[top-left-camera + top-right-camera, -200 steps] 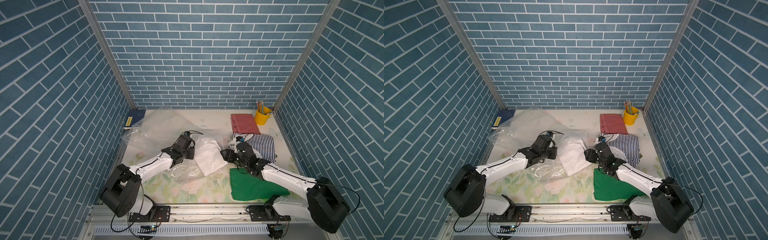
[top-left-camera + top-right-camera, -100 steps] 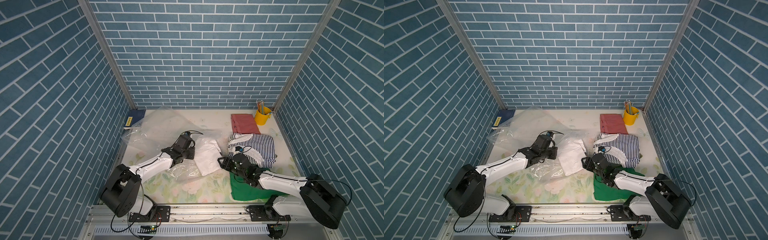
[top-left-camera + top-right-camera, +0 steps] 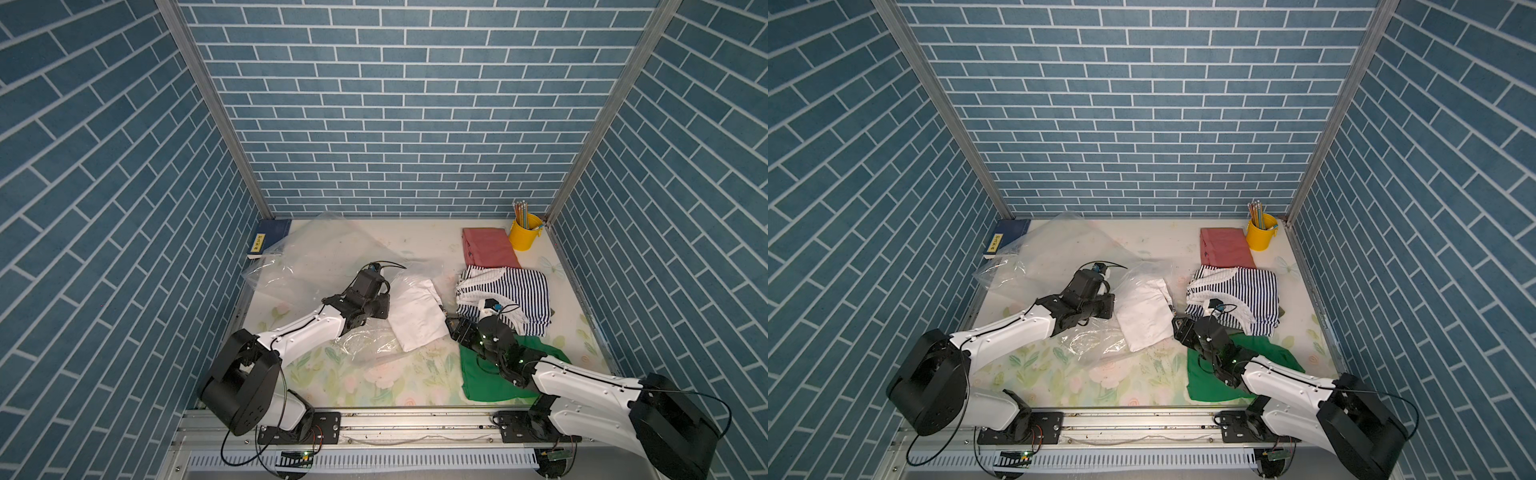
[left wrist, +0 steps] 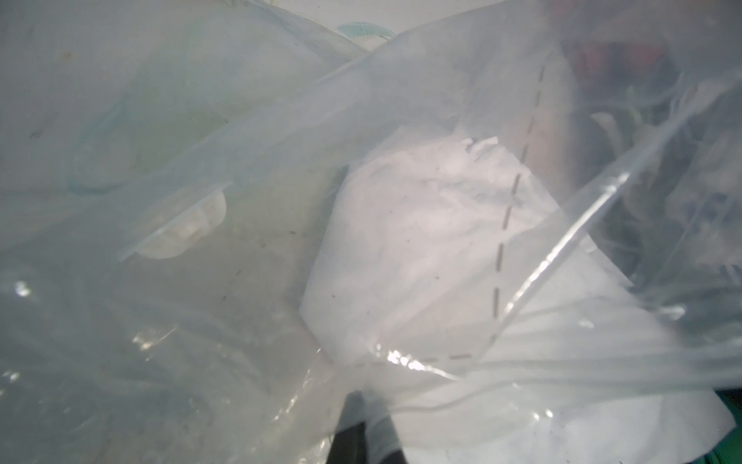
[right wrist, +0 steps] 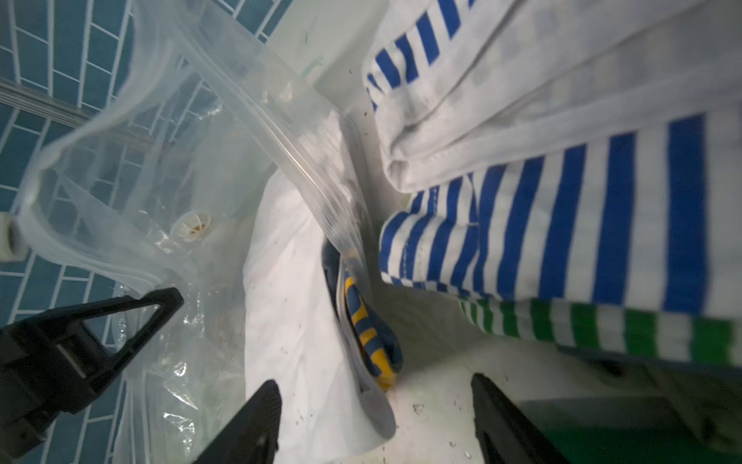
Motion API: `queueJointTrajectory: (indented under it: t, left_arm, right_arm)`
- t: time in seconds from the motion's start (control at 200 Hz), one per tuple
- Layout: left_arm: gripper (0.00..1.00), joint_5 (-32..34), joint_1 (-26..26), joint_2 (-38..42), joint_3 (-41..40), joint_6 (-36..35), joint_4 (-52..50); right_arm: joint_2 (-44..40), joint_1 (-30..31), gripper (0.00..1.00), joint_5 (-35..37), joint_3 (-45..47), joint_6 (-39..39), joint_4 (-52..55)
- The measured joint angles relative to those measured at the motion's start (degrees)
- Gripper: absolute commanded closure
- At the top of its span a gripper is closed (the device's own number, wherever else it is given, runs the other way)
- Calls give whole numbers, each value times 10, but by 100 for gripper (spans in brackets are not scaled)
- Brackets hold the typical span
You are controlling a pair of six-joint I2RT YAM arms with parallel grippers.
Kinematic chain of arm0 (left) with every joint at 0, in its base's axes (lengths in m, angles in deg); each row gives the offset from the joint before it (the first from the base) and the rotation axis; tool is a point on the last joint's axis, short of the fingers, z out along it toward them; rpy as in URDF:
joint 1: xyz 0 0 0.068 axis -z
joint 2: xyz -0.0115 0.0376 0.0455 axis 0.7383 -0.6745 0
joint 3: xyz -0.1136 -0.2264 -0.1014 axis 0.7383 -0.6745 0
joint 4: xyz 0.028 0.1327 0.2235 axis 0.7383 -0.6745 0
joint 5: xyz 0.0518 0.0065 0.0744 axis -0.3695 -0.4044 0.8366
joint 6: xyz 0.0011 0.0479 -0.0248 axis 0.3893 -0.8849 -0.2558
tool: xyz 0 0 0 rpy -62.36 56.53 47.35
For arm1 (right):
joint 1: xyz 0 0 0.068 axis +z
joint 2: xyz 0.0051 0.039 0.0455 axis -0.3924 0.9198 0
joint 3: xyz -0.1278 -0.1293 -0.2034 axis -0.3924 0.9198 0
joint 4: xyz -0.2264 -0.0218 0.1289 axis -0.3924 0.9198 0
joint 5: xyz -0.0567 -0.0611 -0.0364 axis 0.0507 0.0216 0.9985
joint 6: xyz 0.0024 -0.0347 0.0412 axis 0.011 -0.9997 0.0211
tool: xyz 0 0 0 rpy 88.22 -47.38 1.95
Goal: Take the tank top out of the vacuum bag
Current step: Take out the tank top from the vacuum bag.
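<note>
The white tank top [image 3: 415,320] [image 3: 1142,320] lies folded mid-table, its left part still under the clear vacuum bag [image 3: 320,253] [image 3: 1059,253], its right part outside. My left gripper [image 3: 384,307] [image 3: 1111,309] [image 4: 363,401] is shut on the bag's film just left of the tank top [image 4: 409,249]. My right gripper [image 3: 451,328] [image 3: 1177,328] [image 5: 373,383] is open at the garment's right front corner. That corner [image 5: 293,321] lies loose between the spread fingers, unpinched. A blue-and-yellow piece [image 5: 361,321] shows in its fold.
A blue-striped shirt [image 3: 507,291] lies right of the right gripper, with green cloth [image 3: 494,374] under that arm. A red cloth [image 3: 488,247] and a yellow pencil cup [image 3: 525,235] sit back right. A blue book [image 3: 268,239] is back left. The bag's valve [image 4: 180,225] shows.
My right gripper has moved slightly toward the table's front edge and down, still beside the tank top, with its jaws wider. The tank top has settled flatter. The left arm has held still.
</note>
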Motion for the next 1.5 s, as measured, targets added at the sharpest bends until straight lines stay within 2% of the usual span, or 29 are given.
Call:
queueJointTrajectory:
  t: [0.18, 0.32, 0.48, 0.56, 0.8, 0.94, 1.05, 1.499]
  left_arm:
    - [100, -2, 0, 0, 0, 0, 0]
    - [100, -2, 0, 0, 0, 0, 0]
    - [100, -2, 0, 0, 0, 0, 0]
    - [100, -2, 0, 0, 0, 0, 0]
    - [100, -2, 0, 0, 0, 0, 0]
    - [100, -2, 0, 0, 0, 0, 0]
    - [100, -3, 0, 0, 0, 0, 0]
    - [100, -3, 0, 0, 2, 0, 0]
  right_arm:
    - [83, 0, 28, -47, -1, -3, -82]
    - [141, 0, 39, -86, -13, -6, -148]
    - [141, 3, 50, -117, -28, -5, -187]
    - [130, 4, 52, -126, -34, -7, -193]
    - [124, 17, 52, -142, -64, -7, -189]
    - [122, 36, 39, -139, -71, -5, -173]
    - [125, 42, 36, -133, -71, -5, -163]
    - [297, 46, 35, -93, -116, -5, -235]
